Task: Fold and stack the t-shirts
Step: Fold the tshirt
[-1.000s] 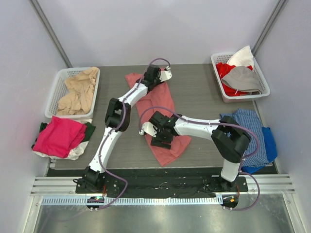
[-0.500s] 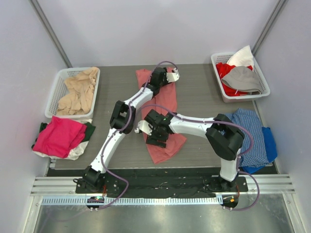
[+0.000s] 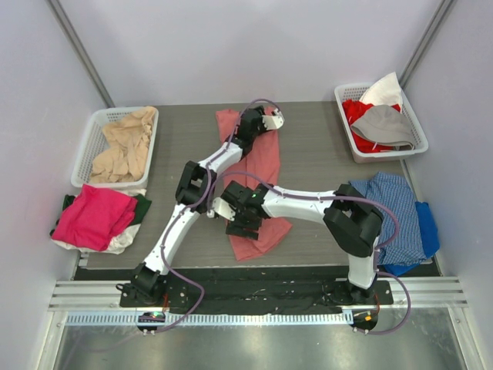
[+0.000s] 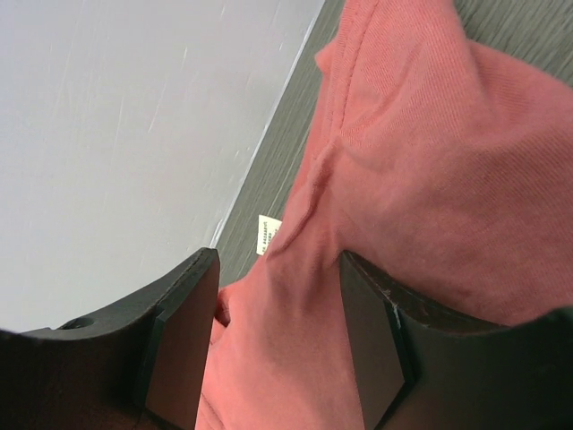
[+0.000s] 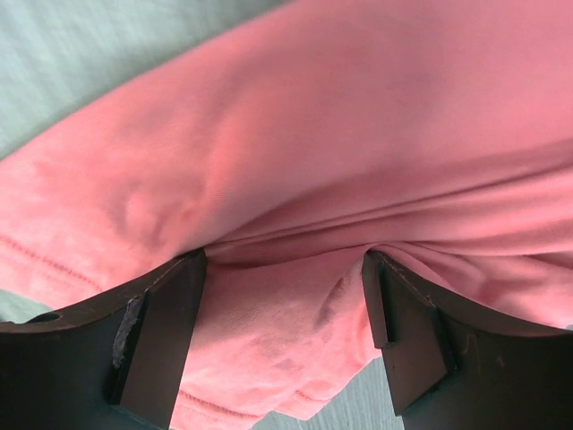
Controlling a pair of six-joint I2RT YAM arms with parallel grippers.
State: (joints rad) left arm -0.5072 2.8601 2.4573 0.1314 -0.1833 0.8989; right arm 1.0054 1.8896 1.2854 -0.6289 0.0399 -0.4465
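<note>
So, early days: only the salmon-red t-shirt is being worked. It lies mid-tabletop as a long narrow strip, cross folds not done. A magenta-pink shirt looks folded at the left, while the beige shirt, red shirt and grey shirt wait at the far corners. Left claw is at the far end, jaws partway apart around cloth; can't tell if it grips. Right claw straddles the near part, jaws wide. Versus a second ago, the strip's narrower and straighter.
</note>
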